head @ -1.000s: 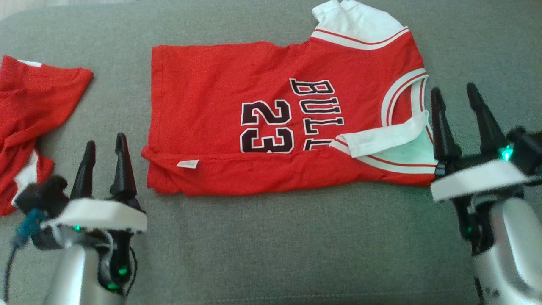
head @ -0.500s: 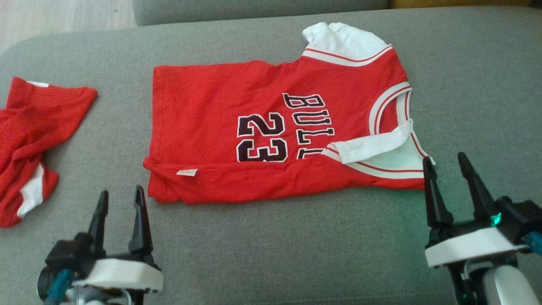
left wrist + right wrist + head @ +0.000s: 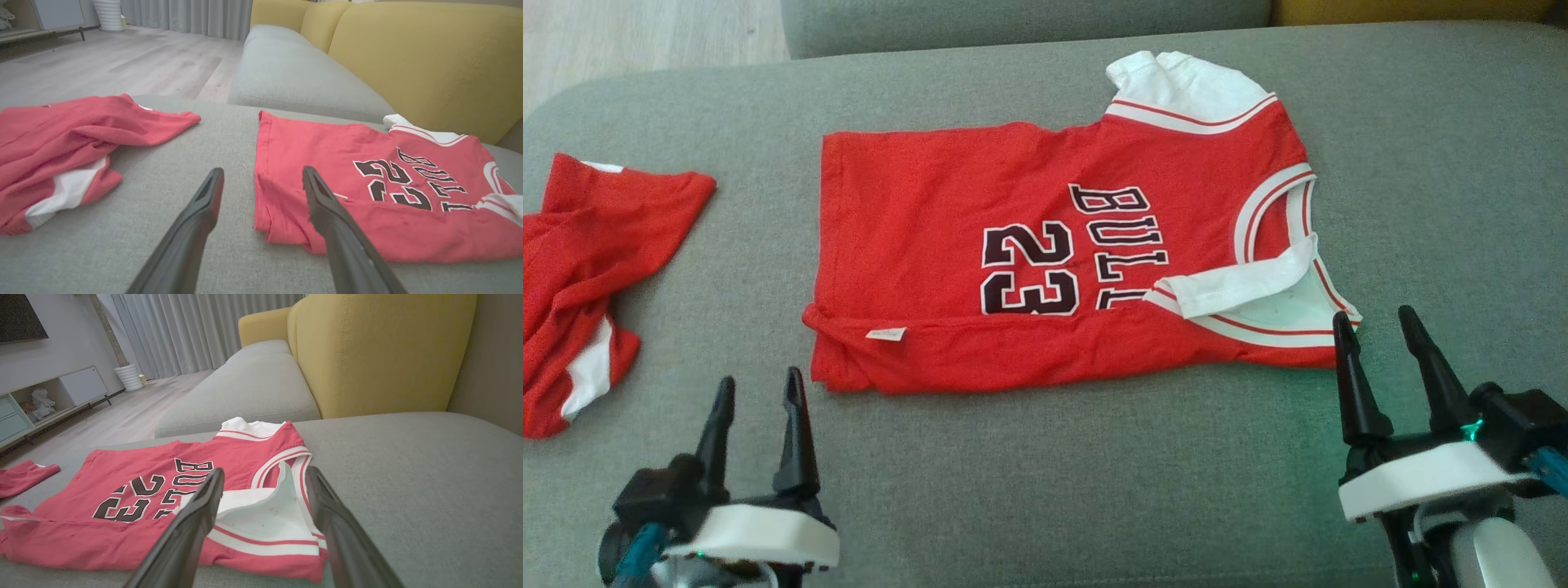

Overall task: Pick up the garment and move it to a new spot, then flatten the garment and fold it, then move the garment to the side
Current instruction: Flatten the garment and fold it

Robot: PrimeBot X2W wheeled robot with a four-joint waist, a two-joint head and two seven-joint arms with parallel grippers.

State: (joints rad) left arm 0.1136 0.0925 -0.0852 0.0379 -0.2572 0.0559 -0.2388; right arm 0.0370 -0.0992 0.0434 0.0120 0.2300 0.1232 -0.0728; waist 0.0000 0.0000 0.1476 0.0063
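Garment (image 3: 915, 220), a soft, light jersey, lies half-folded on the sofa seat (image 3: 1094, 474) between left tool (image 3: 759, 376) and right tool (image 3: 1372, 312), both gaping empty. It will likely sag; pinch the near folded edge's corners.

A grey sofa seat (image 3: 408, 465) is spread beneath the right gripper (image 3: 264, 470); yellow cushions (image 3: 367, 355) are seen ahead, wood floor (image 3: 135, 412), curtains (image 3: 196, 330) and a cabinet (image 3: 61, 392) to its left.

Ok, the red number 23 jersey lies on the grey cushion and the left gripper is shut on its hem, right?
No: the head view shows the left gripper open, short of the red number 23 jersey on the grey cushion.
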